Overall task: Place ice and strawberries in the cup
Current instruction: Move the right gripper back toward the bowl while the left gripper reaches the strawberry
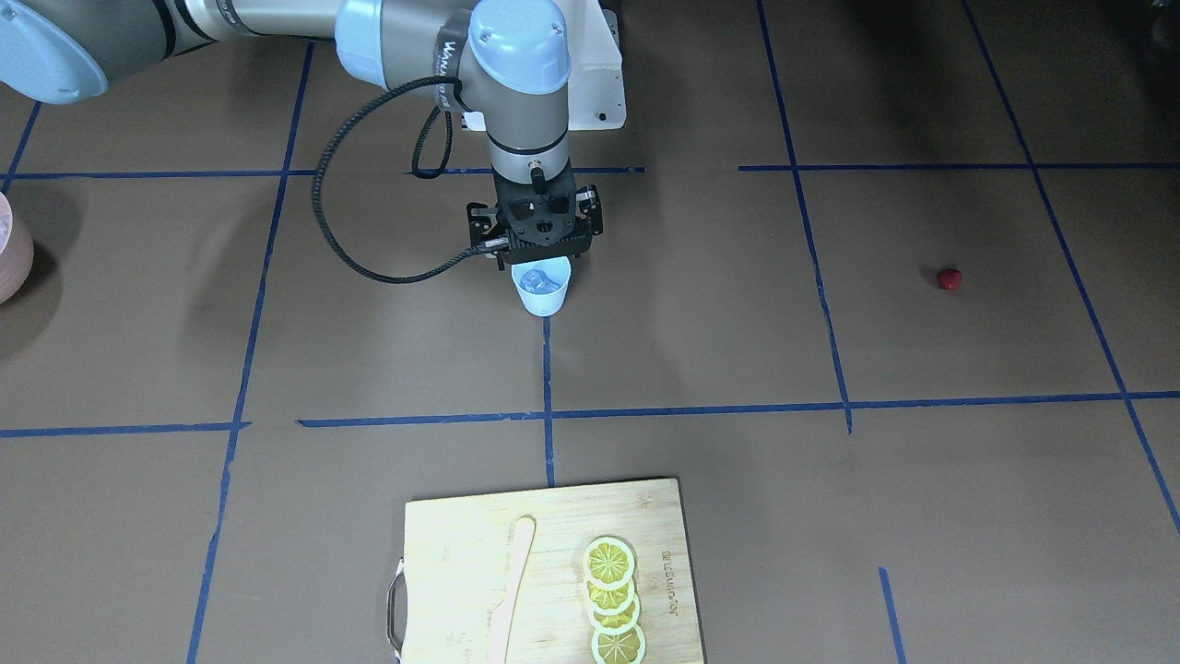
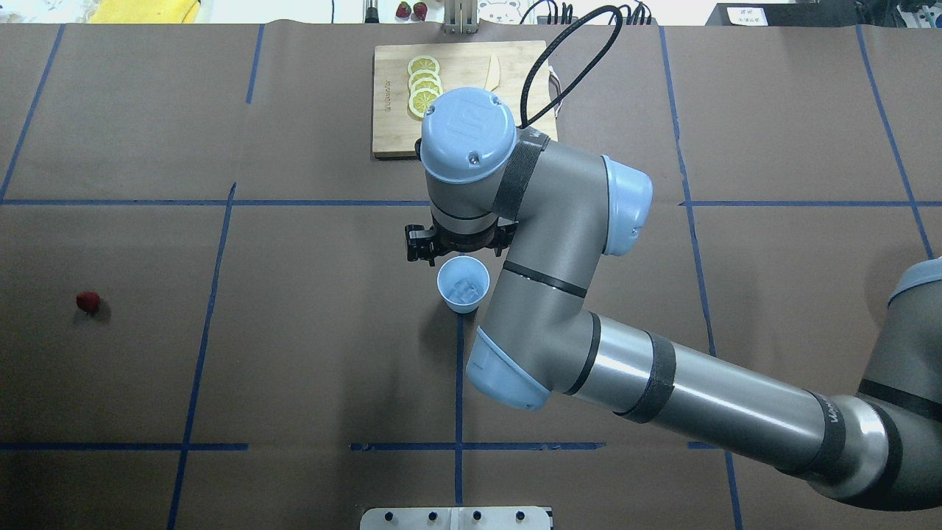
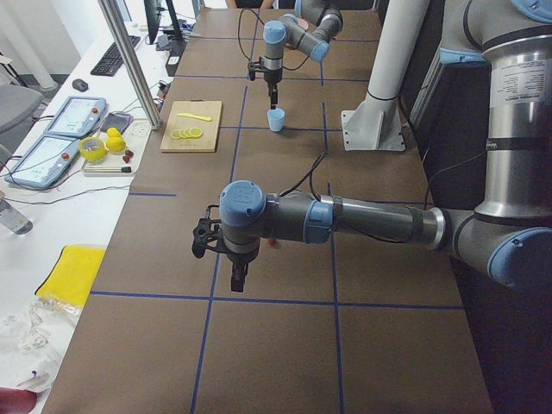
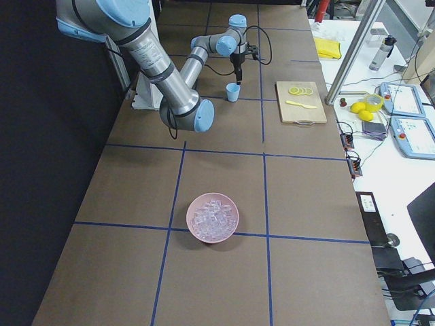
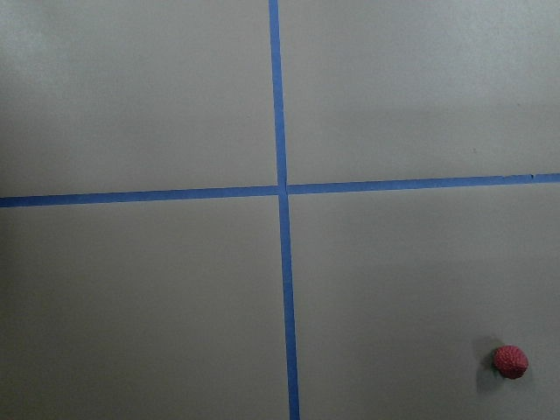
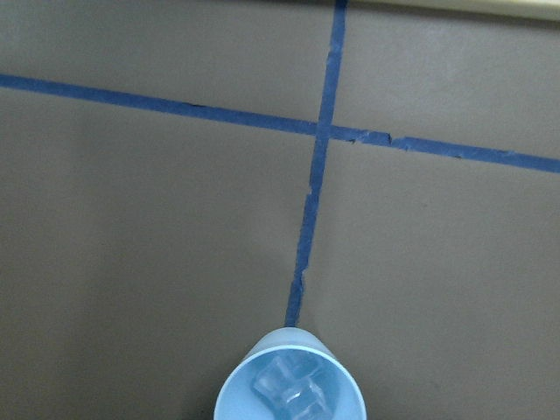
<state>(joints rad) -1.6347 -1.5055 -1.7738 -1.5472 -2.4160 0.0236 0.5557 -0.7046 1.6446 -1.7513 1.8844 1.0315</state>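
The light-blue cup [image 1: 544, 302] stands upright near the table's middle, with ice [image 1: 537, 279] inside; both show in the right wrist view, cup [image 6: 229, 395] and ice [image 6: 293, 389]. My right gripper [image 1: 542, 251] hangs just above the cup's rim on the robot's side; it is opening and almost fully open. The strawberry [image 1: 949, 278] lies alone on the table far to my left, at the lower right of the left wrist view [image 5: 510, 361]. My left gripper [image 3: 239, 280] shows only in the exterior left view, pointing down above the table; I cannot tell its state.
A pink bowl [image 4: 213, 234] full of ice pieces stands far out on my right. A wooden cutting board [image 1: 452, 544] with lemon slices [image 1: 610, 599] and a pale knife [image 1: 512, 590] lies beyond the cup. Blue tape lines cross the brown table.
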